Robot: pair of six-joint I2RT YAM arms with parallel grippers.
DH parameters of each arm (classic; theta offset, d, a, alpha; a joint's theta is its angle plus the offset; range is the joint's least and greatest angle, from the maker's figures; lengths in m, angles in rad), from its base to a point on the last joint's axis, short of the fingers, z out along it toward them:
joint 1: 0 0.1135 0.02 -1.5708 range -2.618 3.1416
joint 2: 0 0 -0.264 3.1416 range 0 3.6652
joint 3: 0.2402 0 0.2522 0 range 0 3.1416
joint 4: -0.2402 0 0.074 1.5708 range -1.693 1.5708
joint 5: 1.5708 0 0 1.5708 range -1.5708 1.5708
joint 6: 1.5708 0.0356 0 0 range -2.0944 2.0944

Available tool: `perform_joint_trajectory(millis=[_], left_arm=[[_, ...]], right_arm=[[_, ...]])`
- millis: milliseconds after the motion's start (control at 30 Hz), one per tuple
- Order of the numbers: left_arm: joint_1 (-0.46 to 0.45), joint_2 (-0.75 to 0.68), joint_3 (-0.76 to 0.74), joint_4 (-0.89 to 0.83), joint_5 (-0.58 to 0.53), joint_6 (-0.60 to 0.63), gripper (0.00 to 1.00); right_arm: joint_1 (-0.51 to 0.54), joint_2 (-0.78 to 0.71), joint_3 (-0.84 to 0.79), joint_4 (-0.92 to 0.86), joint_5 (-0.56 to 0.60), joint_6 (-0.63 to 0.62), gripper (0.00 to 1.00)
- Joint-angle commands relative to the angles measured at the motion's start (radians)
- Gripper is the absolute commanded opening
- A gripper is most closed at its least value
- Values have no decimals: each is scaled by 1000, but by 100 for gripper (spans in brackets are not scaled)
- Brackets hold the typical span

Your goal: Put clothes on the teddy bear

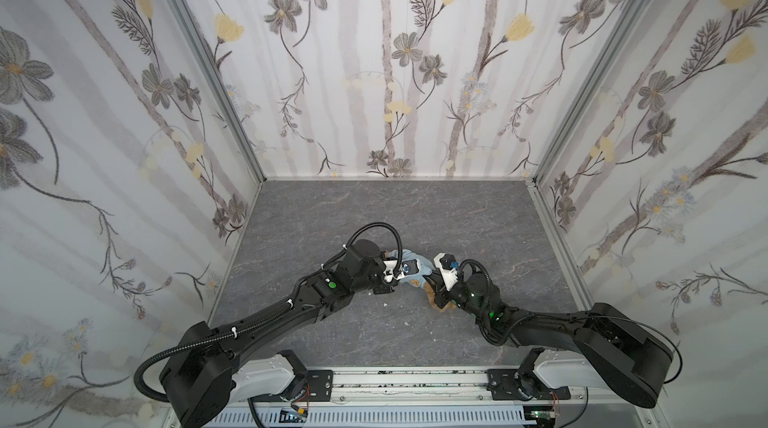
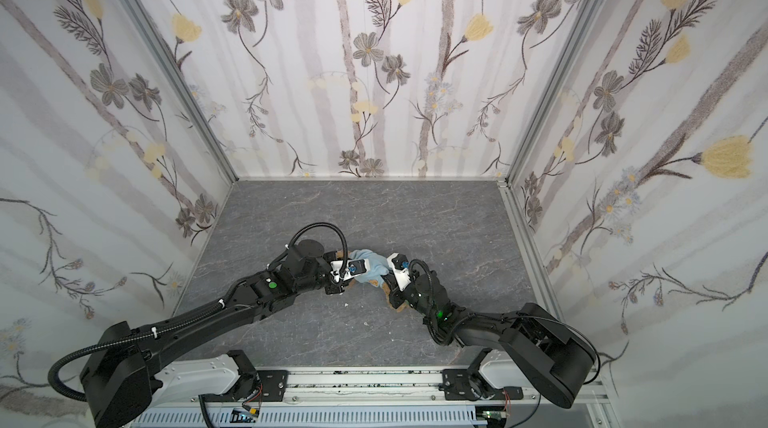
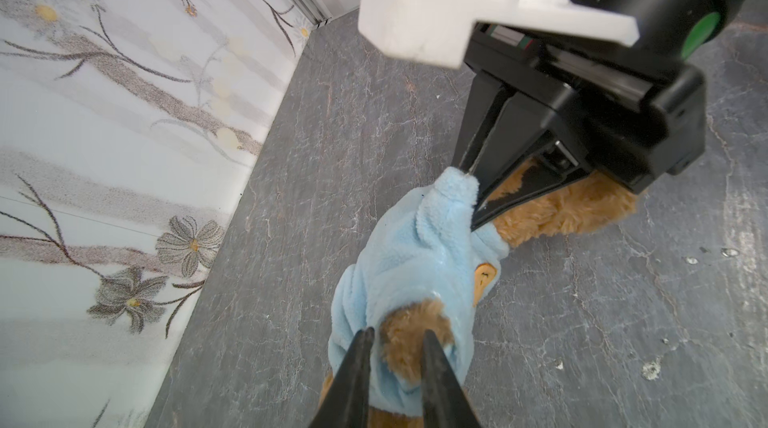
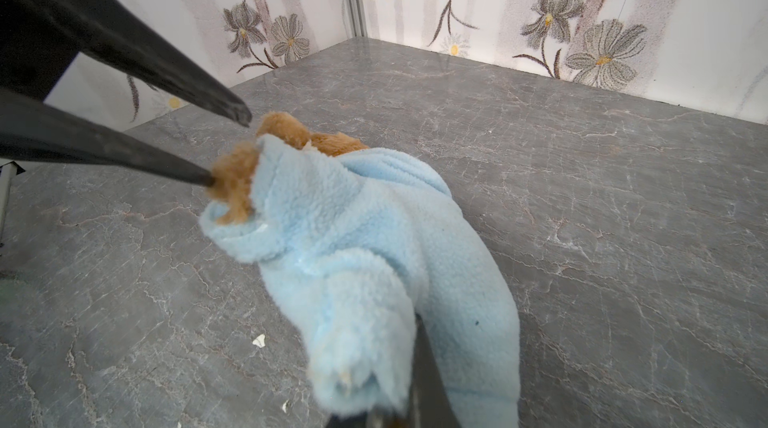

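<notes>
The teddy bear (image 3: pixel 561 205) is held up above the grey marbled floor (image 3: pixel 332 114) with a light-blue hooded top (image 3: pixel 407 255) pulled over its body. In both top views only a brown part of the bear (image 1: pixel 436 301) shows, below the top (image 1: pixel 422 271). A brown paw (image 3: pixel 409 320) pokes out of one sleeve. My left gripper (image 3: pixel 397 334) is open, its fingers on either side of that paw; one fingertip (image 4: pixel 210 180) touches the fur. My right gripper (image 3: pixel 471 197) is shut on a fold of the top, and the fleece hides most of its jaws in the right wrist view.
Flowered walls (image 1: pixel 124 156) close in the floor on three sides. A metal rail (image 1: pixel 395 380) carrying both arm bases runs along the front. Small white crumbs (image 4: pixel 258 340) lie on the floor near the bear. Both arms meet at mid-floor.
</notes>
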Motion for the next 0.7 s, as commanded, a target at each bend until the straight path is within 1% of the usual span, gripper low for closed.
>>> perform_joint_trajectory(millis=[0, 100, 233, 433, 567, 667], left_arm=[[0, 15, 14, -15, -7, 42, 23], [-1, 29, 24, -19, -5, 44, 23], [-1, 50, 33, -24, -31, 58, 24], [-2, 99, 49, -29, -50, 73, 21], [-5, 142, 71, -28, -87, 91, 26], [-6, 182, 103, -27, -74, 87, 32]], right_arm=[[2, 3, 10, 28, -12, -4, 0], [1, 5, 10, 30, -11, -5, 0], [2, 7, 13, 29, -13, -7, 0], [3, 4, 15, 32, -13, -9, 0], [8, 0, 17, 37, -22, -14, 0], [11, 5, 20, 45, -26, -18, 0]])
